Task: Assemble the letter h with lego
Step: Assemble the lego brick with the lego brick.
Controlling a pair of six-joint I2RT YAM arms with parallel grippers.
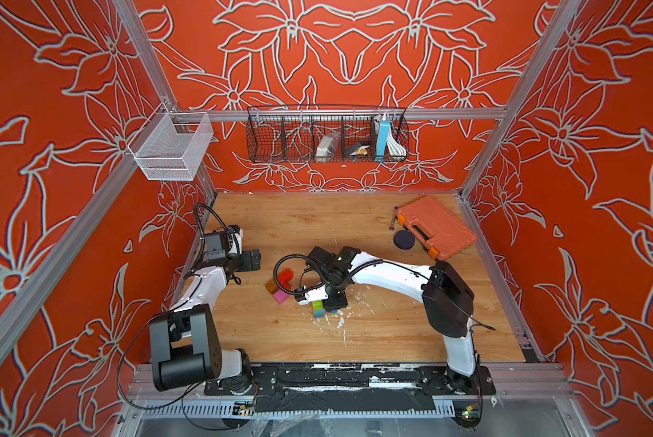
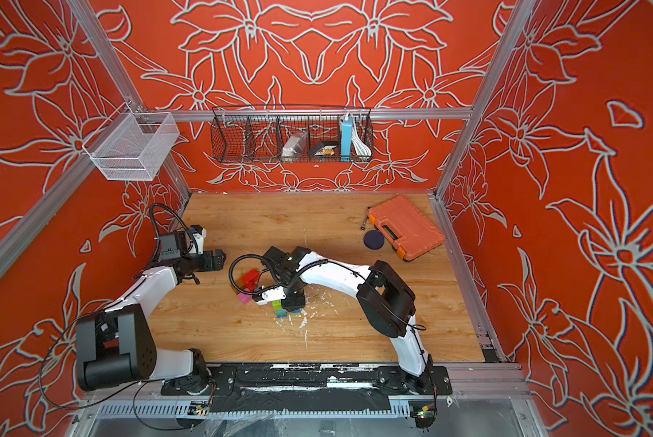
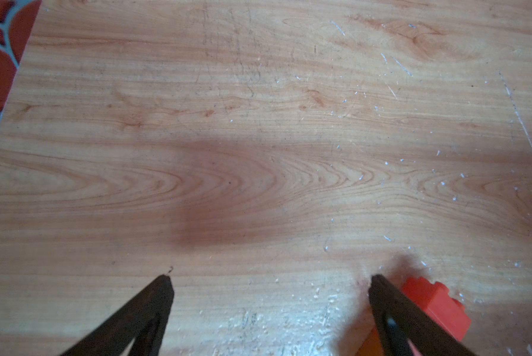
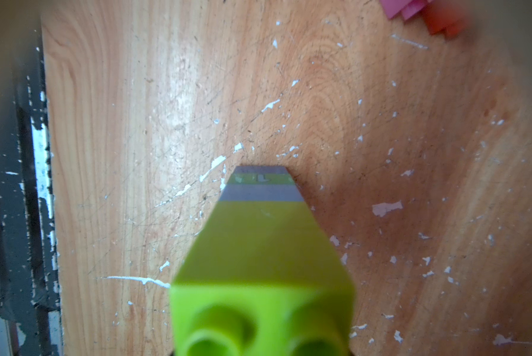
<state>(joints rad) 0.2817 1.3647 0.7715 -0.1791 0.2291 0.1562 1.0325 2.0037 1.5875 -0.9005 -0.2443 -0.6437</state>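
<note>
The stack (image 4: 260,246) of lime and bluish studded plastic bricks stands upright near the middle of the scuffed, paint-flecked wood table (image 1: 374,333), with its long axis vertical and its studs up. It is right under the right gripper (image 1: 322,300), whose arm arches over from the front right with the wrist turned down; I cannot tell whether its fingers clamp the stack. The left arm is folded at the table's left edge, and the left gripper (image 3: 271,280) has its fingers spread wide over bare wood, with a red brick (image 3: 434,303) just beside one finger and a brown brick (image 1: 272,286) and a pink brick (image 1: 281,297) near it.
</note>
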